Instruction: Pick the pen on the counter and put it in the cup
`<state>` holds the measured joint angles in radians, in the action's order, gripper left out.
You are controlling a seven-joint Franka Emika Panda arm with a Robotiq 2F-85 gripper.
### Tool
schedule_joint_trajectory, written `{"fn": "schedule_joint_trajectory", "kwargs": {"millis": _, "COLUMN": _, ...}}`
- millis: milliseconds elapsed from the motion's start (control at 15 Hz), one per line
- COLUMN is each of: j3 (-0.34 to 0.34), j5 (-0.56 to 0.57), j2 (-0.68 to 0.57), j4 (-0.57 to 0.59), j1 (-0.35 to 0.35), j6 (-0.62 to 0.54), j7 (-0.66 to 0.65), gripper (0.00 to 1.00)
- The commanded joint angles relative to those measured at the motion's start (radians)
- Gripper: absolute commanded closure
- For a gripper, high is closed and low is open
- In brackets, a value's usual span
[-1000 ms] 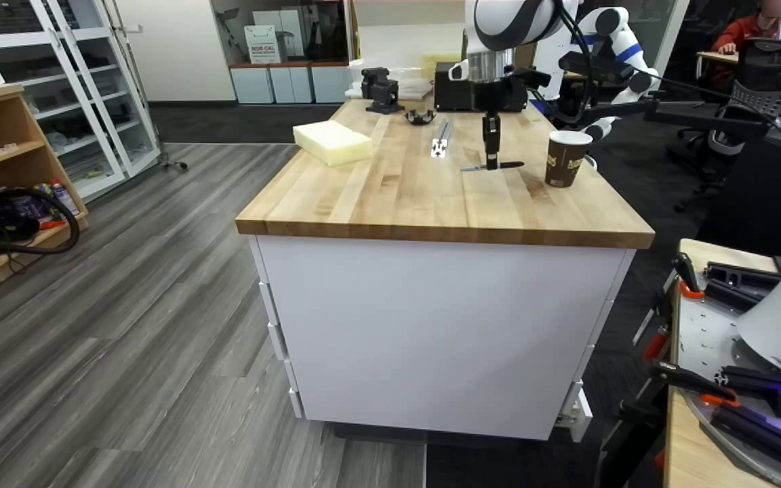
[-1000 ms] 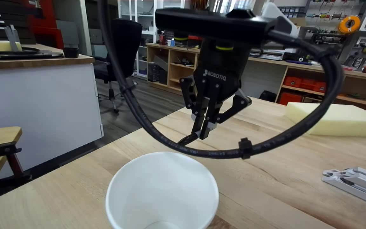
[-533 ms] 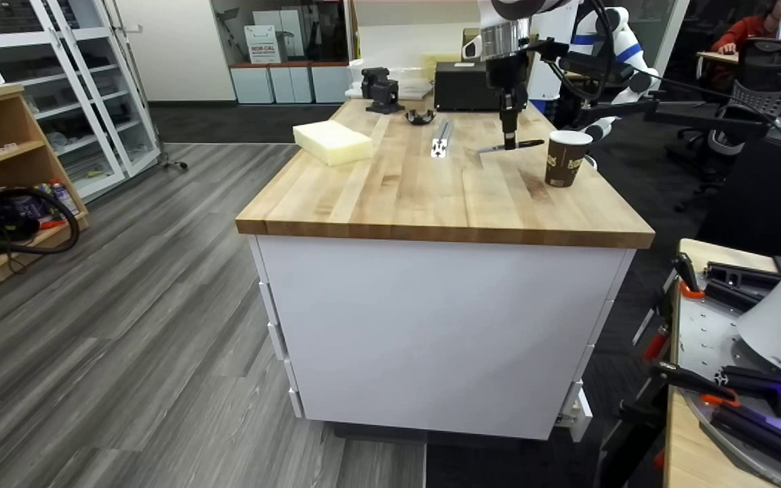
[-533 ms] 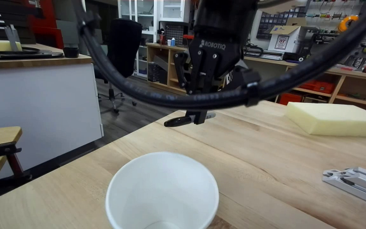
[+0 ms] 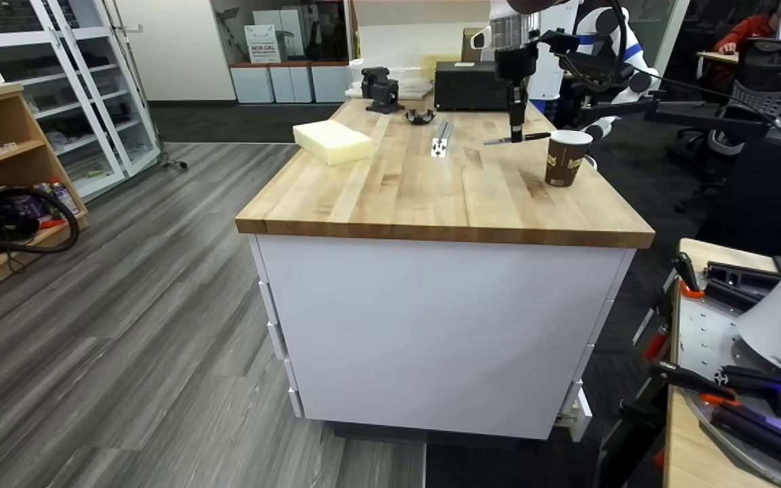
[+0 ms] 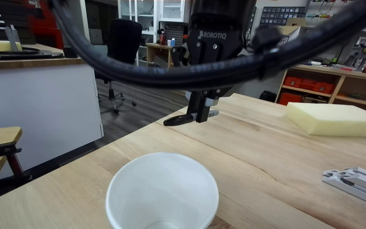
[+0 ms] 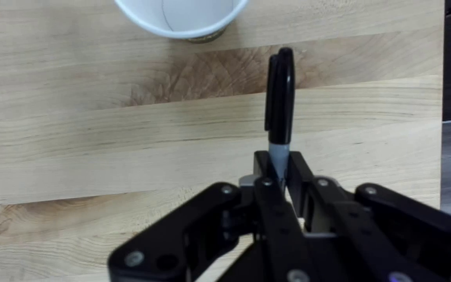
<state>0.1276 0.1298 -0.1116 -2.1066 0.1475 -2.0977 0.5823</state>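
Note:
My gripper [image 7: 279, 164] is shut on the pen [image 7: 282, 102], a marker with a black cap and grey barrel. The pen lies about level, its capped end sticking out from the fingers; it shows in both exterior views [image 5: 536, 136] [image 6: 179, 120]. The gripper [image 6: 199, 118] holds it above the wooden counter top [image 5: 397, 196]. The cup [image 5: 565, 163], dark brown with a white rim, stands upright on the counter. Its white inside [image 6: 162, 181] shows in an exterior view. In the wrist view the cup [image 7: 194, 19] is partly cut off at the top, ahead and left of the cap.
A pale yellow foam block [image 5: 333, 142] and a metal profile [image 5: 441, 139] lie on the counter. A small black part [image 5: 419, 117], a black vise [image 5: 381, 91] and a black box [image 5: 470, 87] are farther back. A cable [image 6: 183, 78] loops in front of the gripper.
My gripper has lifted the pen off the counter and carried it toward the cup's side in an exterior view. Over the last half second it has moved only slightly. The cup has not moved.

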Motion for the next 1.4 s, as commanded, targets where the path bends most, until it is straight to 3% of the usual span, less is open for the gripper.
{"fn": "schedule_joint_trajectory", "kwargs": {"millis": 0, "j3": 0.007, "j5": 0.052, "j2": 0.071, "j4": -0.07, "j1": 0.006, "j6": -0.052, "j7": -0.032, "gripper": 0.93}}
{"fn": "schedule_joint_trajectory", "kwargs": {"millis": 800, "j3": 0.059, "j5": 0.12, "j2": 0.207, "j4": -0.197, "j1": 0.017, "j6": -0.188, "j7": -0.079, "gripper": 0.93}}
{"fn": "schedule_joint_trajectory", "kwargs": {"millis": 1333, "j3": 0.085, "j5": 0.105, "j2": 0.291, "j4": -0.293, "j1": 0.021, "j6": -0.31, "j7": -0.1, "gripper": 0.93}}
